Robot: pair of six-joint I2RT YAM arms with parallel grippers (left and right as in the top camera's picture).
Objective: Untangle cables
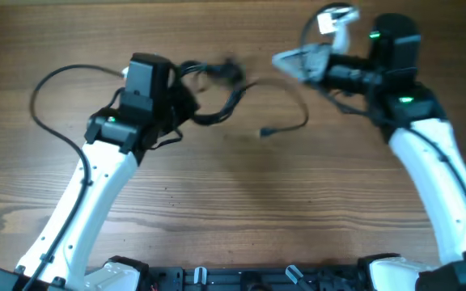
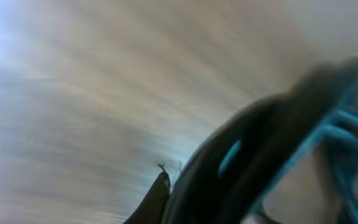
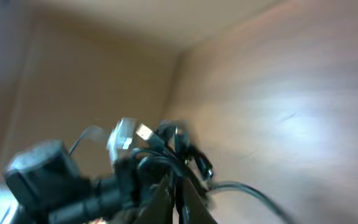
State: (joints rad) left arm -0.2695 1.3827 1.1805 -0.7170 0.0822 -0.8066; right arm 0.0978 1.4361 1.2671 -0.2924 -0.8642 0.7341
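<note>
The cables [image 1: 217, 77] form a dark, tangled bundle at the back middle of the wooden table. One strand loops right and ends in a small plug [image 1: 264, 132]. My left gripper [image 1: 186, 103] is shut on the bundle. In the left wrist view, blurred black cables [image 2: 278, 143] fill the lower right beside one finger [image 2: 157, 196]. My right gripper [image 1: 285, 61] hovers, blurred, just right of the bundle. In the right wrist view its jaws [image 3: 178, 193] are shut to a narrow dark slit, with the bundle [image 3: 173, 146] just beyond the tips. Whether a strand is pinched there is unclear.
The left arm's own thick wire [image 1: 55, 81] arcs over the table at the far left. A white tag [image 1: 334, 18] sits on the right arm near the back edge. The arms' base rail [image 1: 241, 279] runs along the front edge.
</note>
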